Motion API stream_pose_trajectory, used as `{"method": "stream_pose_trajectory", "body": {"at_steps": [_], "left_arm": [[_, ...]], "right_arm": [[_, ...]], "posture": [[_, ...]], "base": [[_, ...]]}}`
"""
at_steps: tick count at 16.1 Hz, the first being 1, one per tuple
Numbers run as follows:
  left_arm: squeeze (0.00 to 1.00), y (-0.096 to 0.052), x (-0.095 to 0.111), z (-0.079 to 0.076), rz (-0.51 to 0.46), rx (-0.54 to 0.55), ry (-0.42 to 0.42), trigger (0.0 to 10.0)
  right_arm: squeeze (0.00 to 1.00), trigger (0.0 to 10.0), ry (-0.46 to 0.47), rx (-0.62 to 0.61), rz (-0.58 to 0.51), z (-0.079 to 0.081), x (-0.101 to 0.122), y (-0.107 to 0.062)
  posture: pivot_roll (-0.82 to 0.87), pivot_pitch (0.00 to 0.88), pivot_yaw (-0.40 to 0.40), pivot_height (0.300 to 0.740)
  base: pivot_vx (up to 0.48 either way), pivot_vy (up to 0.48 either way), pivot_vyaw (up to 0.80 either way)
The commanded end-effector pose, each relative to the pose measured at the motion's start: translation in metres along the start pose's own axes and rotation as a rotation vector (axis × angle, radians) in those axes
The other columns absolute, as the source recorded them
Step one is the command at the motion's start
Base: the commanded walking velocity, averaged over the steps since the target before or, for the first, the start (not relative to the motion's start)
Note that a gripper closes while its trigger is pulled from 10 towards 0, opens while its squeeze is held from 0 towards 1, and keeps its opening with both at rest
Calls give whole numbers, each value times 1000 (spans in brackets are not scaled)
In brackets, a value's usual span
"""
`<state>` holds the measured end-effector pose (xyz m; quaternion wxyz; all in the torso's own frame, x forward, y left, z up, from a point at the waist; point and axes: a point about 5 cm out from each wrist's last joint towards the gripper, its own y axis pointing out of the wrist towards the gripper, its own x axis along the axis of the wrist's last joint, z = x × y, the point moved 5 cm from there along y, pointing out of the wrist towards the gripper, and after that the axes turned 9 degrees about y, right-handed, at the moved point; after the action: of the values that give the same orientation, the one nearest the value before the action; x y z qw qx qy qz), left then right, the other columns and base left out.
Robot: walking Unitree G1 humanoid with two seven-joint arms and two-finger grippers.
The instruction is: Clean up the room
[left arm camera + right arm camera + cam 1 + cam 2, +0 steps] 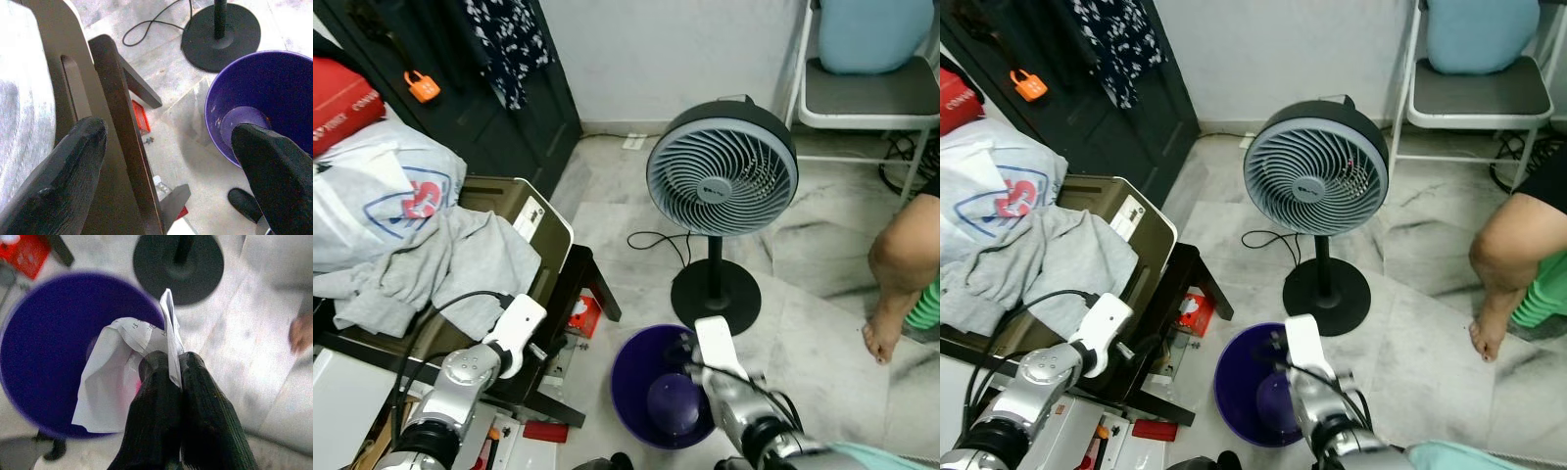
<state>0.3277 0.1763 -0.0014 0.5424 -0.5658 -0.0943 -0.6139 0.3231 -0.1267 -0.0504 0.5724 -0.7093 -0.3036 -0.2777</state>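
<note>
A purple bucket [641,377] stands on the marble floor in front of me, just before the fan's base. In the right wrist view my right gripper [172,364] is shut on a crumpled sheet of white paper [112,382], which hangs over the bucket's [39,347] open mouth. My right arm [720,357] reaches over the bucket's right rim. In the left wrist view my left gripper [168,134] is open and holds nothing, poised beside the dark table edge [115,112] with the bucket [274,93] off to one side.
A standing fan [722,176] with a black round base [715,292] and a loose cable stands behind the bucket. On the low table at left lie a grey garment [440,264] and a white plastic bag [372,196]. A red box [584,315] sits underneath. A person's leg [901,274] is at right.
</note>
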Motion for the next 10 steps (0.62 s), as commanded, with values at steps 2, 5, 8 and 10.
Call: {"method": "stream_pose_trajectory", "body": {"at_steps": [2, 5, 8, 10], "left_arm": [[0, -8, -11, 6, 27, 20, -7, 10000], [0, -11, -15, 9, 37, 27, -8, 10000], [0, -9, -14, 5, 39, 24, -12, 10000], [0, -8, -13, 5, 36, 26, -14, 10000]], "right_arm": [[0, 10000, -10, 22, -60, 12, 17, -2], [0, 10000, 13, -19, -88, -1, 24, 1], [0, 10000, 2, -13, -81, -1, 19, 0], [0, 10000, 1, -11, -92, 0, 22, 0]], "posture": [[-42, 172, 221, 740], [-48, 177, 220, 740], [-53, 178, 217, 740], [-50, 177, 217, 740]], "base": [[0, 0, 0], [0, 0, 0], [0, 0, 0], [0, 0, 0]]}}
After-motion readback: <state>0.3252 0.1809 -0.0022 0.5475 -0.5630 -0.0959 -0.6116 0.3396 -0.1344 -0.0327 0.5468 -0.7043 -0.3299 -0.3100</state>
